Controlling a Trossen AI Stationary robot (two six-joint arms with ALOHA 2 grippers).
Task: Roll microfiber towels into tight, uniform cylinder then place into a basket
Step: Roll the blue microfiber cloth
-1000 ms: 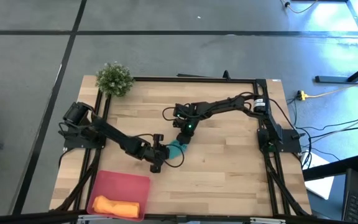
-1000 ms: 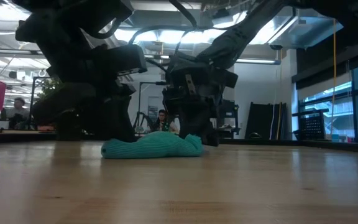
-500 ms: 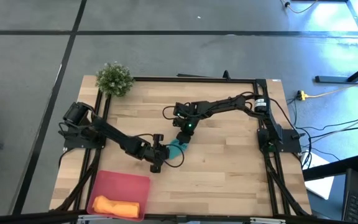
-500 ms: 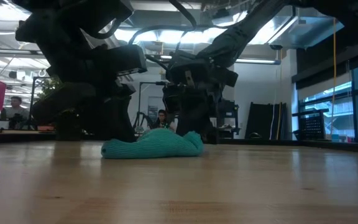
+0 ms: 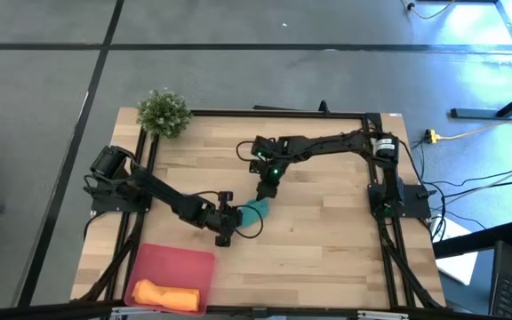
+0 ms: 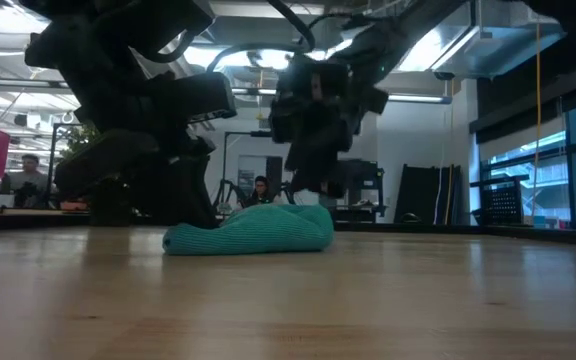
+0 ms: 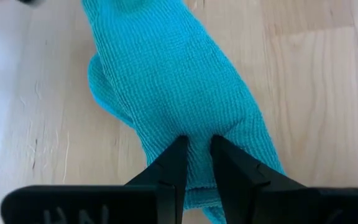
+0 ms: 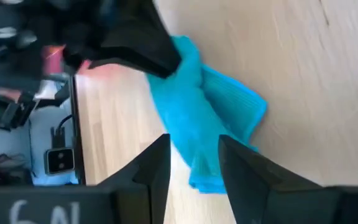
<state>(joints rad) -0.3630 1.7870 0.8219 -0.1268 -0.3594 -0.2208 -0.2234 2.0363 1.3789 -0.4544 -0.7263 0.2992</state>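
No text or label can be read anywhere.

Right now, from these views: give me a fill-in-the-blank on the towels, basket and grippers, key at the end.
1. The left gripper is shut on the ____ towel.
2. The orange towel lies inside the ____.
3. The right gripper is open and hangs ____ the teal towel without touching it.
4. The potted plant stands at the table corner on the ____ arm's side.

Missing words: teal; basket; above; left
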